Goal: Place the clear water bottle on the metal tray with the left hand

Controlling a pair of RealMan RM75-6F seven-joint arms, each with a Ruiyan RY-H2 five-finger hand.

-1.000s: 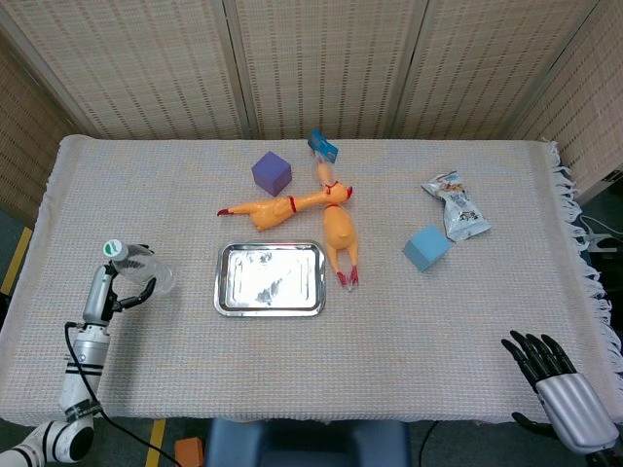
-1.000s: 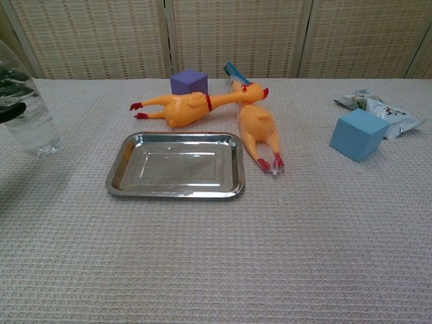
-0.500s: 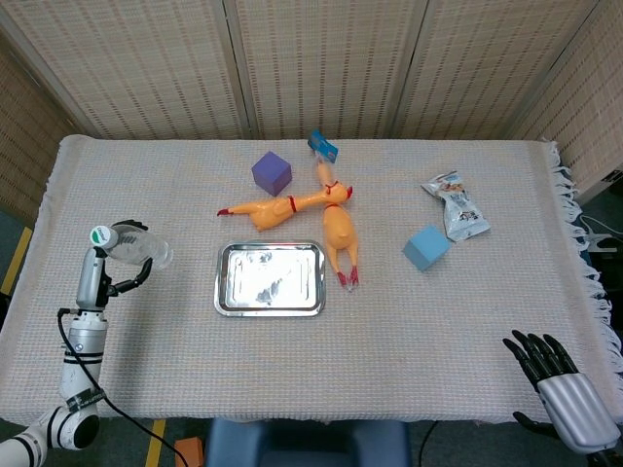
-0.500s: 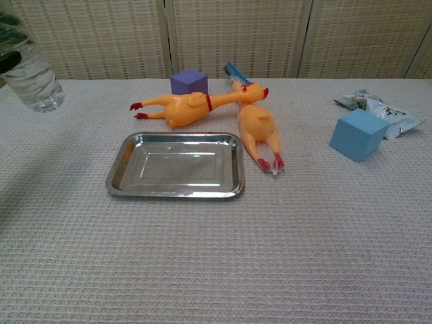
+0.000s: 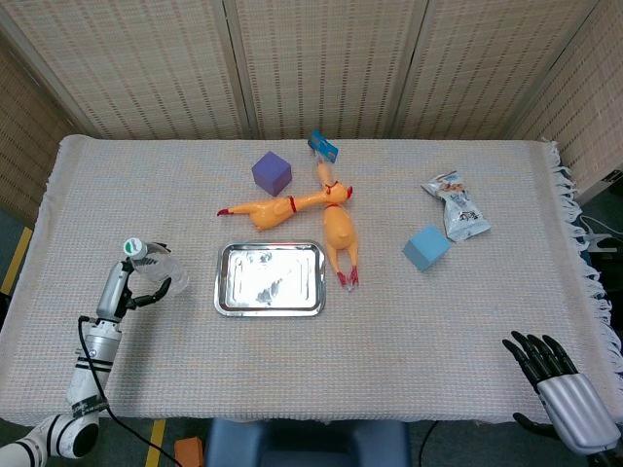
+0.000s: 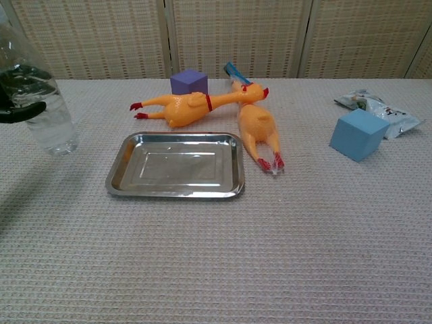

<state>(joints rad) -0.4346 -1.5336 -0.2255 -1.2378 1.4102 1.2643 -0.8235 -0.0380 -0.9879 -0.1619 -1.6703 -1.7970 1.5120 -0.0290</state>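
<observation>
Our left hand [image 5: 136, 289] has its fingers [image 6: 20, 113] wrapped around the middle of the bottle [image 6: 40, 108], held at nine o'clock from the tray [image 5: 270, 307]. We think the bottle is light, smooth and slippery, and may squash, so mid-body is best. Our right hand [image 5: 560, 384] is loose, holding nothing.

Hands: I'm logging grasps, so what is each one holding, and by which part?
The left hand grips the clear water bottle around its body, fingers wrapped at mid-height. The right hand holds nothing.
</observation>
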